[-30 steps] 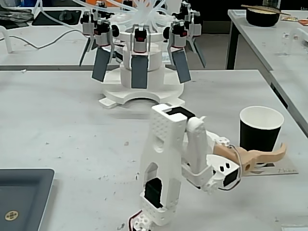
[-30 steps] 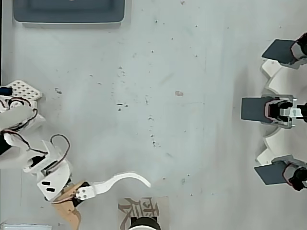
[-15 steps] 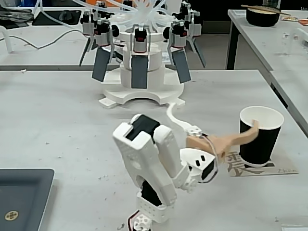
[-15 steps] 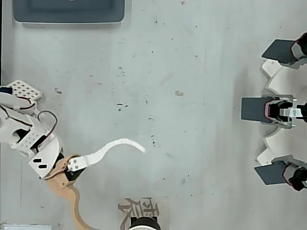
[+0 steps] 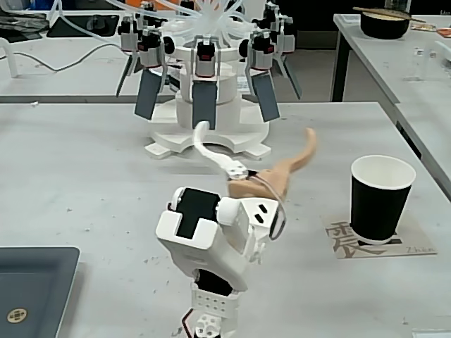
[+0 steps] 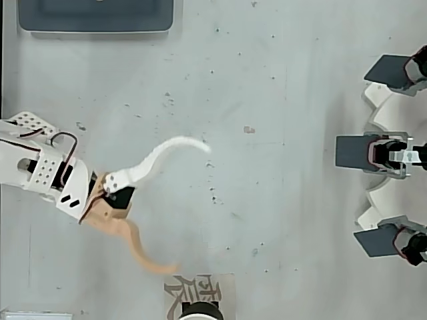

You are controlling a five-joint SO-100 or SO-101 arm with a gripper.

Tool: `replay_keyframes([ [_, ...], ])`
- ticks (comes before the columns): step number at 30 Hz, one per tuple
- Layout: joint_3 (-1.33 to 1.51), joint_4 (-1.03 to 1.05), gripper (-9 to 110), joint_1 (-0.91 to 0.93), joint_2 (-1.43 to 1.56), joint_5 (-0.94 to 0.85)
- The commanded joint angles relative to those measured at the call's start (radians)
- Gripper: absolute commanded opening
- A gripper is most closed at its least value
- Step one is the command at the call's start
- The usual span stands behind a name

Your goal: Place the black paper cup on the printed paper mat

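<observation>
The black paper cup (image 5: 380, 201) stands upright on the printed paper mat (image 5: 417, 246) at the right of the fixed view. Its white inside and rim show. In the overhead view only the rim of the cup (image 6: 198, 312) shows at the bottom edge, on the mat (image 6: 200, 288). My gripper (image 5: 256, 134) is open, with its curved white finger (image 5: 211, 151) and beige finger (image 5: 296, 163) spread wide. It holds nothing and hangs left of the cup, apart from it. From overhead the gripper (image 6: 191, 208) points toward the table's middle.
A white device with several dark-padded arms (image 5: 204, 84) stands at the back of the table and shows at the right edge of the overhead view (image 6: 393, 153). A dark grey tray (image 5: 32, 289) lies at the near left. A dark bowl (image 5: 384, 22) sits on another table.
</observation>
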Motion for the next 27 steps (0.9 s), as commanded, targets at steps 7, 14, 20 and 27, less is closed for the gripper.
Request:
replay_keyframes([
  [7,-0.015,0.06,43,-0.193,0.021,-0.094],
  [14,-0.141,0.103,41,-0.299,-0.08,-0.127],
  [20,-0.319,0.117,38,-0.328,-0.249,-0.115],
  [27,-0.549,0.137,36,-0.33,-0.44,-0.092],
])
